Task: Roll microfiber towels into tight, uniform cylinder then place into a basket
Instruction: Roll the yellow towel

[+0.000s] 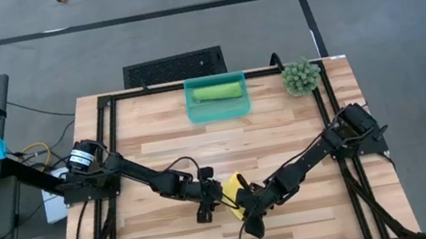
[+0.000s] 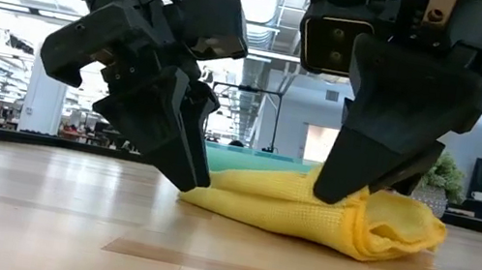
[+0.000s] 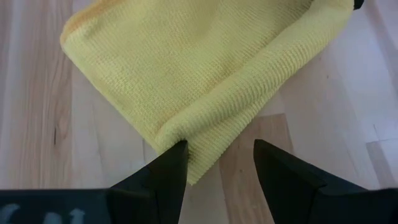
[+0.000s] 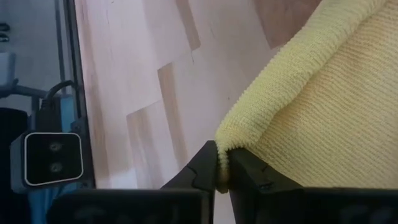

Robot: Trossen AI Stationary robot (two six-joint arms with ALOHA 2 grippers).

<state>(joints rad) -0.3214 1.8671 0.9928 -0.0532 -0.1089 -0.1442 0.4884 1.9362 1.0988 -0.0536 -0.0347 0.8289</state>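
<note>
The yellow towel [image 1: 234, 190] lies partly folded near the worktop's [image 1: 299, 123] front edge. The right end effector [image 4: 222, 167] pinches its corner between nearly closed fingers. The left end effector [image 3: 217, 163] stands wide open, one finger touching the towel's edge. The green towel [image 1: 218, 92] lies rolled in the basket [image 1: 194, 110] at the back edge.

Bright, even light; soft shadows.

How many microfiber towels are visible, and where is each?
4: a green rolled towel lies in the basket; a yellow towel lies on the table between both grippers; a cyan towel and an orange towel lie on the side desk at the left.
</note>
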